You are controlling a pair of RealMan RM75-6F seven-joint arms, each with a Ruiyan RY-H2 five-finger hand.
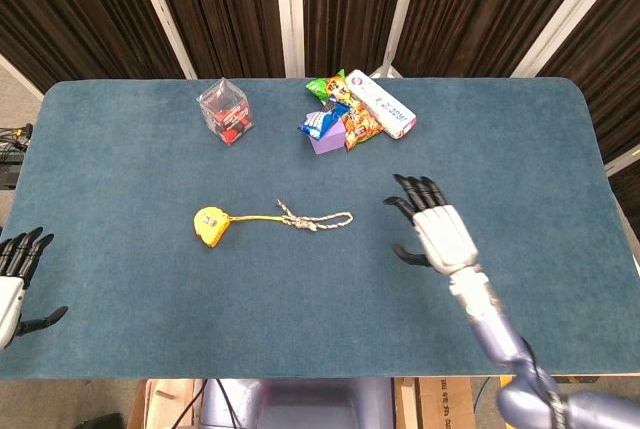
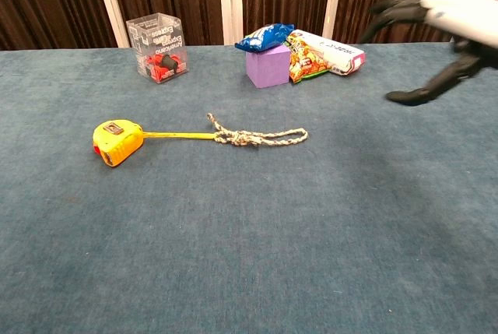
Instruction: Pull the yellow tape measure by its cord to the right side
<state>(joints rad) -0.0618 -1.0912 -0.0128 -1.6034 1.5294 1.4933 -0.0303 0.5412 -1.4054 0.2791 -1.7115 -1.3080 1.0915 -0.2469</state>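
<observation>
The right hand (image 1: 437, 231) hovers empty with fingers spread, near the cord's (image 1: 318, 219) loop end, cord and tape measure (image 1: 210, 225) untouched; the left hand (image 1: 14, 274) idles, fingers apart.

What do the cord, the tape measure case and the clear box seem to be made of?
The cord looks like braided fibre rope: knotted, speckled pale strands. The yellow tape measure case seems smooth moulded plastic, slightly glossy. The clear box appears to be rigid transparent plastic; its contents show through.
</observation>
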